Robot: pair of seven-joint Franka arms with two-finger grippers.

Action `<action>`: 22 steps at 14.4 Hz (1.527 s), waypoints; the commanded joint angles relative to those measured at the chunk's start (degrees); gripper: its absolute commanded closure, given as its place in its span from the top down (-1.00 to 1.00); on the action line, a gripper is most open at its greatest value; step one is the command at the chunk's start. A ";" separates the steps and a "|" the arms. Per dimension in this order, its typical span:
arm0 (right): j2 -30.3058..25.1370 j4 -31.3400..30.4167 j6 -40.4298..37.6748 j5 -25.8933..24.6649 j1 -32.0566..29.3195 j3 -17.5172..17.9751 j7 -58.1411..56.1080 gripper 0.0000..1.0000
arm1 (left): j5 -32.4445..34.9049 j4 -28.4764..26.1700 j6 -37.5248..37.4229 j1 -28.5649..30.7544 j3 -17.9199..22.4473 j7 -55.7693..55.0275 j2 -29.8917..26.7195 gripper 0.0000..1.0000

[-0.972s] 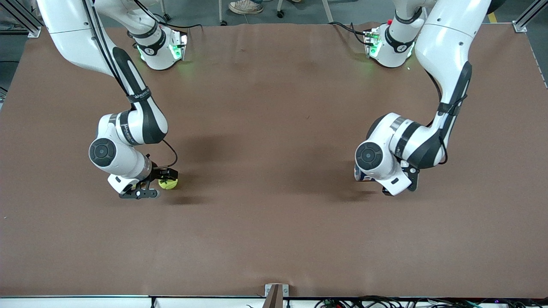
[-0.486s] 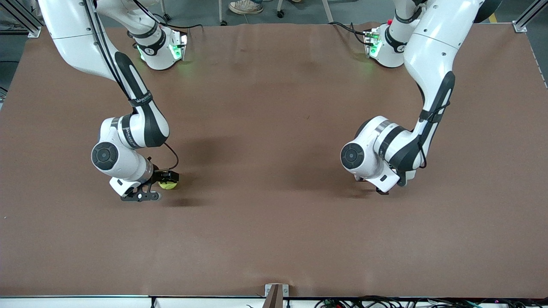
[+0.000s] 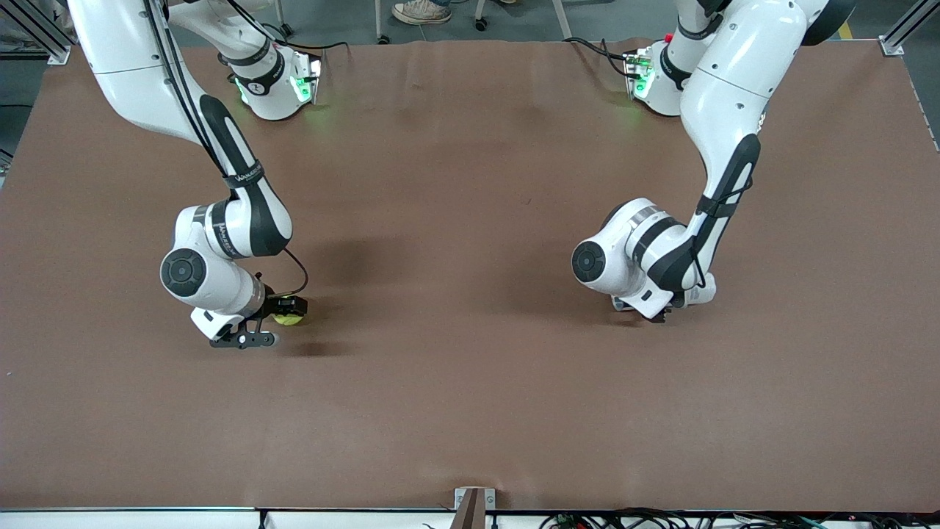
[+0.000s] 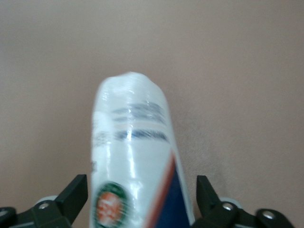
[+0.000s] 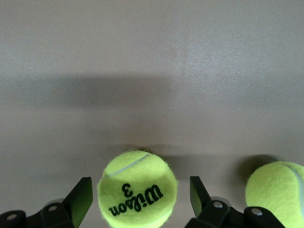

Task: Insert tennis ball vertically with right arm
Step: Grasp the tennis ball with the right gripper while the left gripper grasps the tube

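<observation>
The right gripper (image 3: 273,317) is down at the brown table (image 3: 470,411), toward the right arm's end and about midway between the table's near and far edges. In the right wrist view its 2 fingers (image 5: 78,202) stand one on each side of a yellow-green tennis ball (image 5: 137,189) printed "Wilson 3", with a thin gap showing on each side, so the fingers are not yet pressed onto it. The ball rests on the table. A second tennis ball (image 5: 278,190) lies just beside it, outside the fingers. In the front view only 1 ball (image 3: 288,317) shows past the gripper.

The left gripper (image 3: 656,307) is low over the table toward the left arm's end, roughly level with the right one and well apart from it. In the left wrist view its fingers (image 4: 73,194) are spread wide on either side of a white tennis ball can (image 4: 135,161) with a blue and red stripe and a round green and orange logo. The can lies on its side on the table, with clear space between it and each finger. Its far end looks covered in clear plastic; whether anything is inside cannot be told.
</observation>
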 commanded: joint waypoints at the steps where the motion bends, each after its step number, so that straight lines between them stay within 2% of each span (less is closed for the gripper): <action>1: 1.21 0.75 0.76 0.61 0.12 0.15 0.48 0.82 | 1.45 -1.23 0.91 -0.62 0.04 -1.98 0.42 1.00; 4: 2.00 0.75 1.03 0.52 0.38 0.15 0.40 0.79 | 1.53 -1.15 0.91 -0.89 0.04 -2.86 0.68 1.00; 7: 2.01 0.75 0.94 0.61 0.65 0.15 0.40 0.64 | 1.53 -1.15 1.00 -0.63 0.04 -2.77 0.86 0.94; 9: 2.01 0.75 0.94 0.61 0.65 0.15 0.40 0.47 | 1.53 -1.15 1.44 -0.27 0.04 -2.77 1.12 0.88; 12: 2.01 0.75 0.85 0.61 0.56 0.15 0.40 0.07 | 1.53 -1.15 1.53 -0.01 -0.05 -2.86 1.12 0.46; 14: 2.01 0.75 0.76 0.52 0.65 0.15 0.40 -0.19 | 1.53 -1.06 1.62 0.17 -0.14 -2.51 1.12 0.42; 19: 0.96 1.37 -0.29 0.52 0.47 0.15 -0.05 -0.21 | 0.75 -0.54 1.88 0.34 -0.23 0.65 0.34 0.42; 22: -0.80 4.08 -6.42 0.43 0.38 -0.03 0.48 -0.21 | -3.72 1.48 1.88 0.34 -0.75 5.29 -2.12 0.42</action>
